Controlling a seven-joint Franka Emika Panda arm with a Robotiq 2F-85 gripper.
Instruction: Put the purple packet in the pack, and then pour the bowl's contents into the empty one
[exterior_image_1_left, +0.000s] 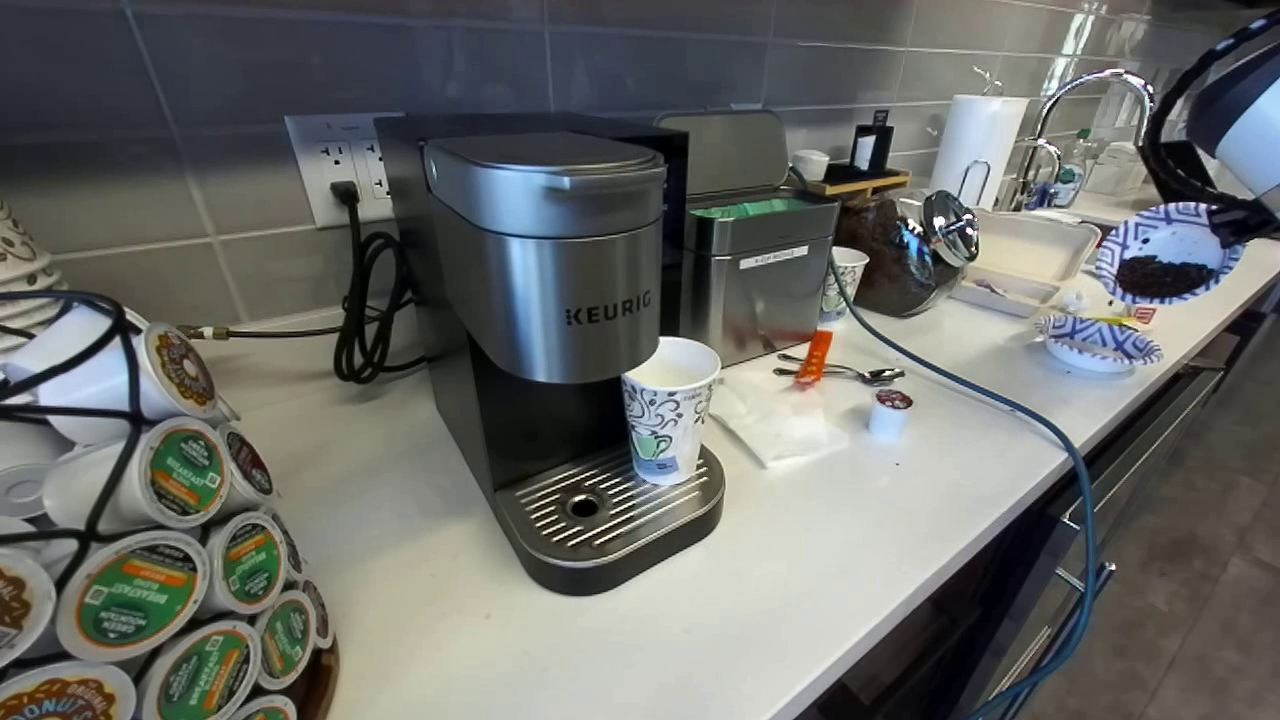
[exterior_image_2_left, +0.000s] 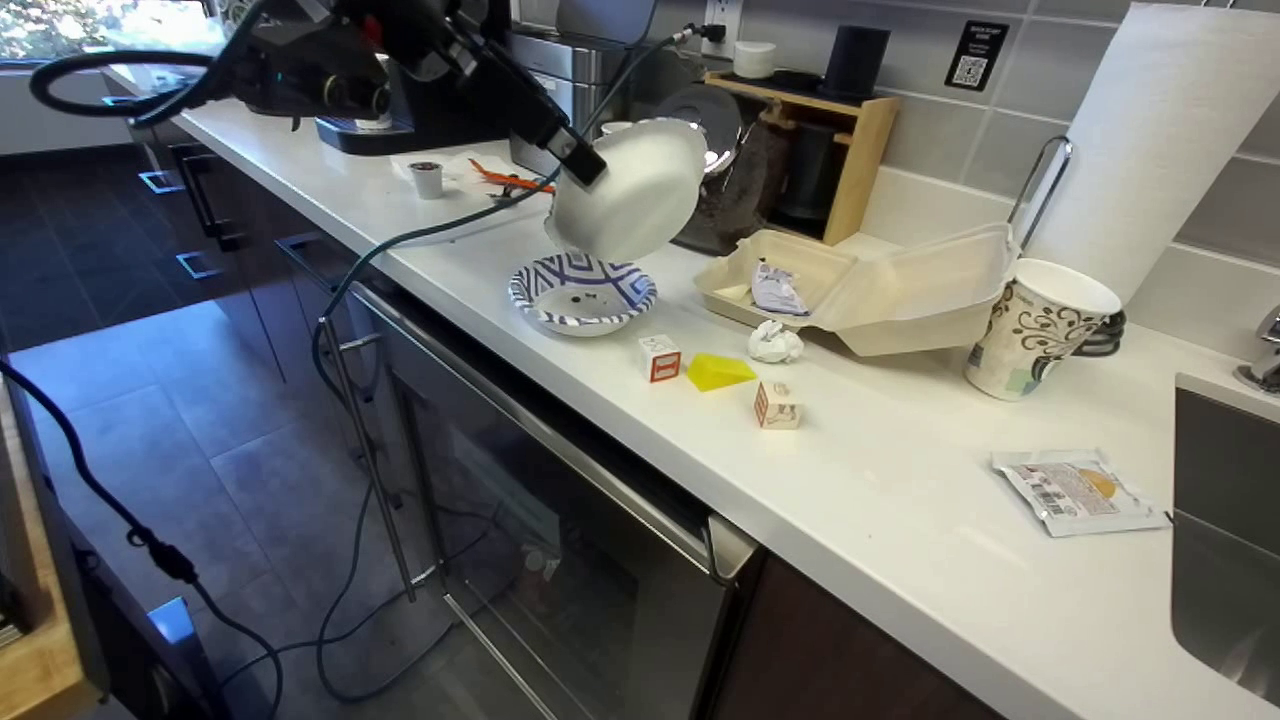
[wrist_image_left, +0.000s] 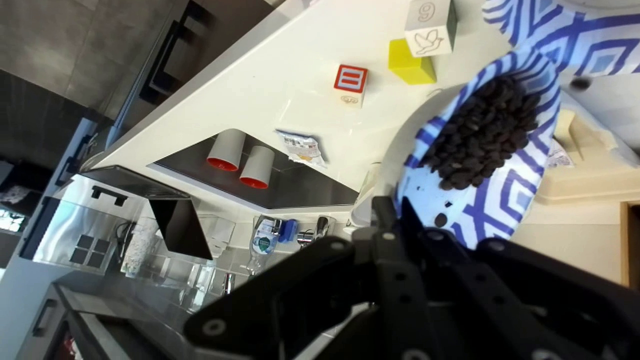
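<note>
White tabletop, grey tile wall behind. In an exterior view, claw pinches rim of the tilted bowl, above the lower bowl, which has a few dark bits in it; purple packet sits in left half of the open pack. In an exterior view, dark heap lies in the tilted bowl, far right. Wrist view: claw narrow on rim, one blurred bit between bowls.

A grey-tiled wall backs the white counter.
</note>
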